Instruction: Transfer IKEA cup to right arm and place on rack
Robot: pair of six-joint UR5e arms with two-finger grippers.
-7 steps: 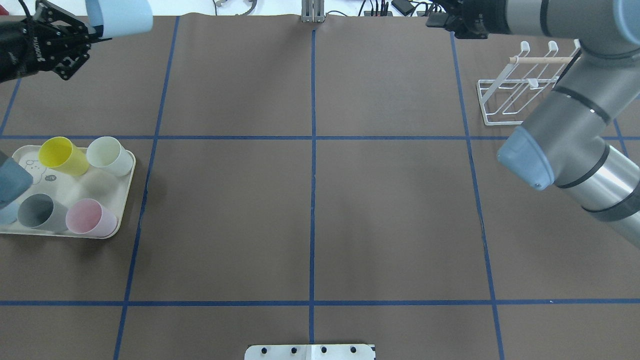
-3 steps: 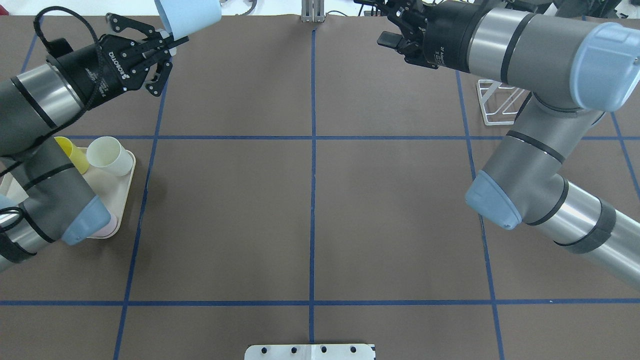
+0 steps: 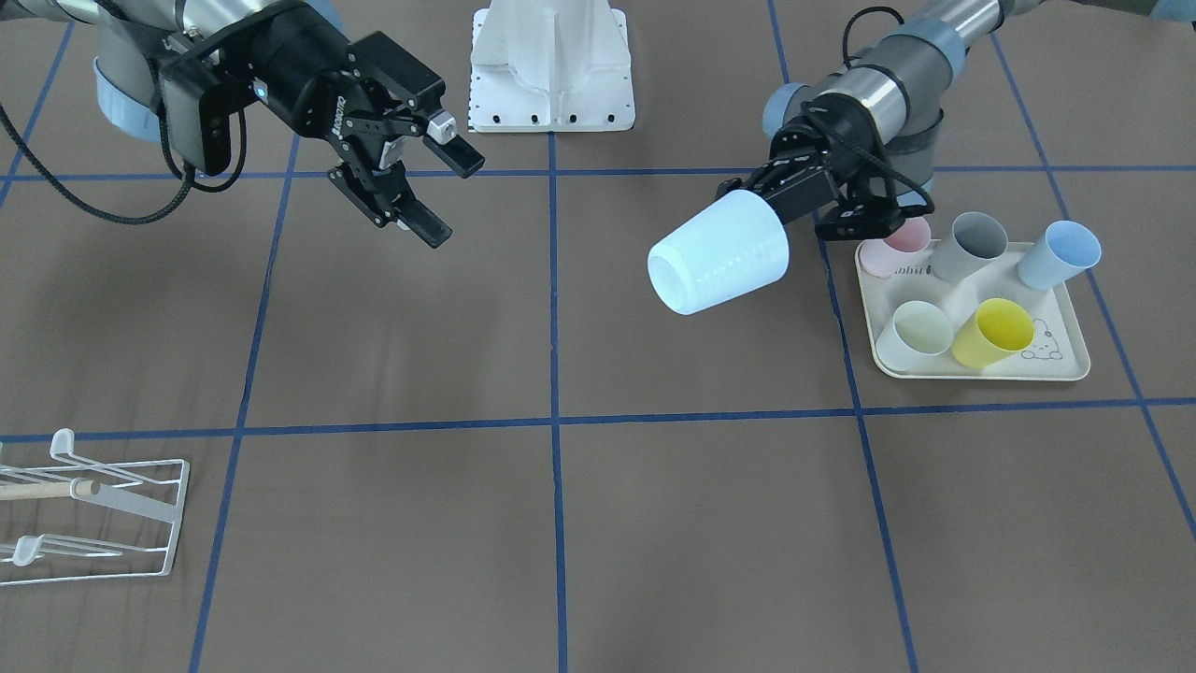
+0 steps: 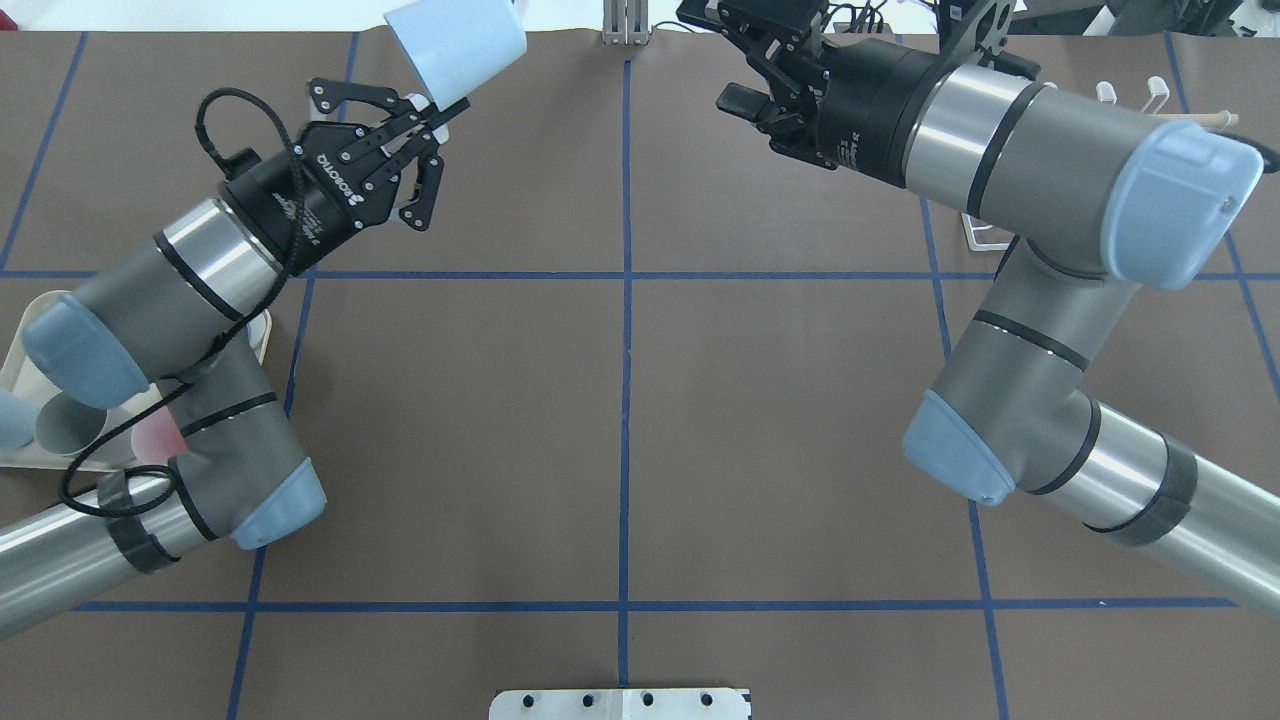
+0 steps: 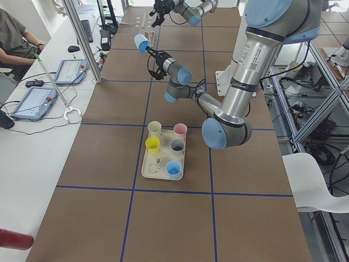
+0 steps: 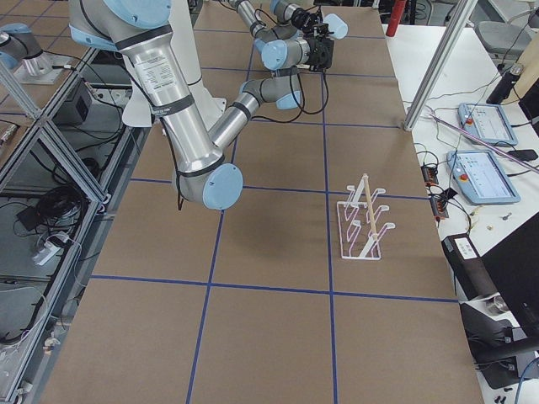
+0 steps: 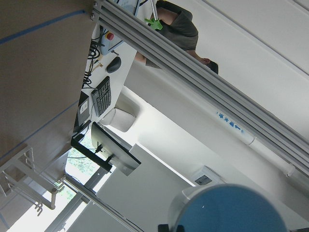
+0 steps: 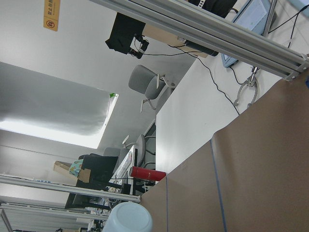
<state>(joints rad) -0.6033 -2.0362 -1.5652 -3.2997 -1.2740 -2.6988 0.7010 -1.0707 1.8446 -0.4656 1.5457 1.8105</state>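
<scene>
Front-facing view: we find the left claw (image 3: pixel 780 201) clamped on the wide end of the pale blue IKEA cup (image 3: pixel 718 264). The cup is held on its side above the counter (image 3: pixel 654 486), with its base toward the right claw (image 3: pixel 448 196), which gapes wide and well apart. The rack (image 3: pixel 103 509) stands at the counter's corner.

Overhead: a second ago the cup hung at the left edge and the right claw sat by the rack. Both arms have since swung toward the centre line and the gap has narrowed. We judge the hand-over near, though not begun.

Side views: the claws are too small to judge.

Wrist views: the cup shows at the bottom of each.
</scene>
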